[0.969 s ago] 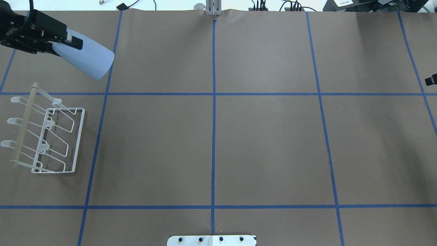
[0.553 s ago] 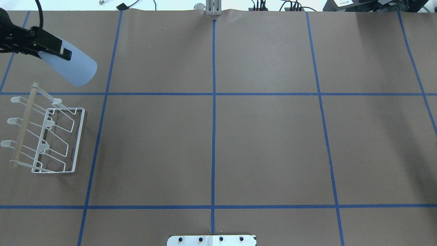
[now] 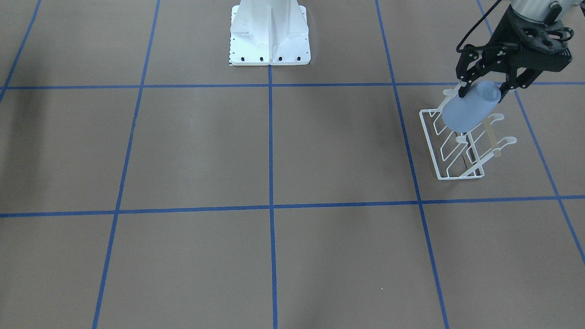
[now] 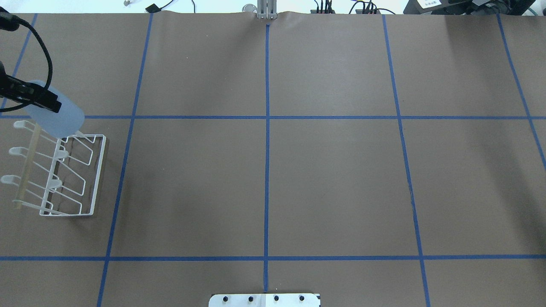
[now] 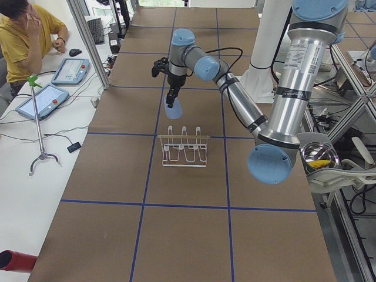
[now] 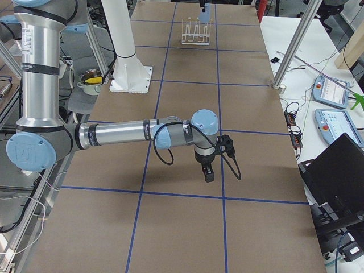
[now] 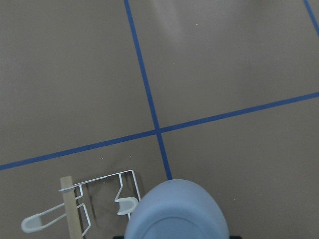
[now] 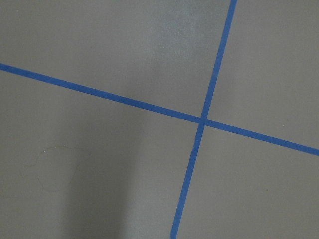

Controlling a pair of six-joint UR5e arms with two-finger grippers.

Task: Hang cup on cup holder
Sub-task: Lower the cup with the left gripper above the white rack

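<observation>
My left gripper [image 3: 482, 91] is clenched on the pale blue handleless plastic tumbler [image 3: 466, 112]. It hangs tilted, mouth angled down, in the air just above the white wire rack with tan wooden rod [image 3: 459, 177]. Step, I judge: lining up over a prong. Next: lower the mouth squarely onto it, then release. My right gripper [image 6: 207, 173] is well apart; I cannot tell its jaw state.

No readable text, brand or number in any view, white label [image 4: 428, 3] beyond the table's far edge — too blurred
</observation>
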